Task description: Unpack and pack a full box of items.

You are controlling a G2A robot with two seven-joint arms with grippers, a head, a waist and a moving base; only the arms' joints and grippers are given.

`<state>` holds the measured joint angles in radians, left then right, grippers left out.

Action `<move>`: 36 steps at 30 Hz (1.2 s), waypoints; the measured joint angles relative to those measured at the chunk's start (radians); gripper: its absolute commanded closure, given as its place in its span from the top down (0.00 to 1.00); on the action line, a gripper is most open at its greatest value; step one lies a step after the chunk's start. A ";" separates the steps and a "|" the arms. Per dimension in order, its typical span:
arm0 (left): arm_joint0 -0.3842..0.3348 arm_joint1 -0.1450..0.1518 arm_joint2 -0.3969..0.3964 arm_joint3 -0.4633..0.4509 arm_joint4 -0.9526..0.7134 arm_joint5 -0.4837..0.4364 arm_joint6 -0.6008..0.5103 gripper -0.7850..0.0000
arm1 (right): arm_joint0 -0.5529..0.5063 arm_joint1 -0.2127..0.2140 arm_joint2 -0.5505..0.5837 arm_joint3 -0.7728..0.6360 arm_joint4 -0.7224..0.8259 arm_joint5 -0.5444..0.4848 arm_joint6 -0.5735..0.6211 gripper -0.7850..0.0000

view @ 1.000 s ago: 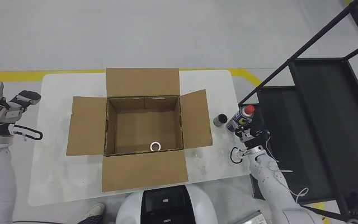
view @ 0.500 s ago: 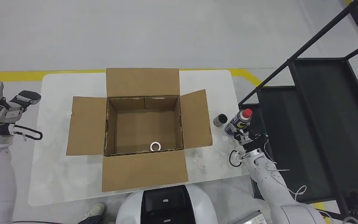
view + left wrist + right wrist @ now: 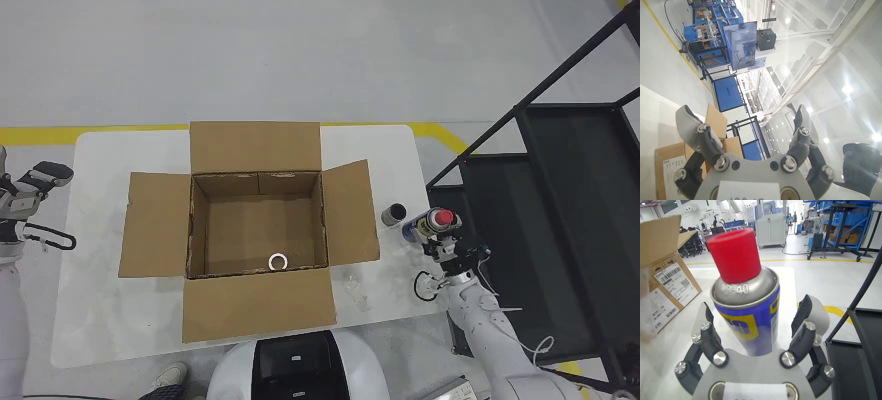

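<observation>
An open cardboard box (image 3: 258,160) sits mid-table, with a small white ring (image 3: 277,262) on its floor. At the table's right edge stands a blue spray can with a red cap (image 3: 434,222). In the right wrist view the spray can (image 3: 745,306) stands between the spread fingers of my right gripper (image 3: 756,303), and one pad (image 3: 800,313) is clear of it. From above, the right gripper (image 3: 447,244) is just in front of the can. My left gripper (image 3: 35,185) hangs open and empty off the table's left edge, with its fingers (image 3: 687,121) pointing upward.
A small dark cylinder (image 3: 394,214) stands just left of the can. A clear plastic item (image 3: 355,290) lies by the box's front right corner. A black metal rack (image 3: 560,220) is close to the table's right side. The box flaps (image 3: 350,210) are folded outward.
The spray can has shifted slightly toward the table's front edge and now stands more upright, with the right gripper moving along with it. The left arm has not moved.
</observation>
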<state>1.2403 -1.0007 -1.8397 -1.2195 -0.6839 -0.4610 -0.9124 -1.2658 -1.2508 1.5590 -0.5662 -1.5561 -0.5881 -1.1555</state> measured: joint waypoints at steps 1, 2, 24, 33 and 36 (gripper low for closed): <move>0.000 0.000 0.000 0.000 0.000 0.000 0.000 1.00 | -0.018 0.005 0.007 -0.031 0.003 0.002 -0.013 1.00; 0.000 0.000 0.000 0.000 0.000 0.000 0.000 1.00 | -0.033 0.008 0.013 -0.058 0.005 0.005 -0.020 1.00; 0.000 0.000 0.000 0.000 0.000 0.000 0.000 1.00 | -0.536 0.062 0.205 -1.327 0.139 -0.059 0.807 1.00; 0.000 0.000 0.000 0.000 0.000 0.000 0.000 1.00 | -0.415 0.067 0.008 -1.500 0.073 -0.110 1.296 1.00; 0.000 0.000 0.000 0.000 0.000 0.000 0.000 1.00 | -0.352 0.063 -0.079 -1.485 0.083 -0.122 1.412 1.00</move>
<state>1.2403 -1.0007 -1.8397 -1.2195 -0.6839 -0.4610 -0.9124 -1.6174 -1.1878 1.4803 -2.0515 -1.4727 -0.7104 0.2569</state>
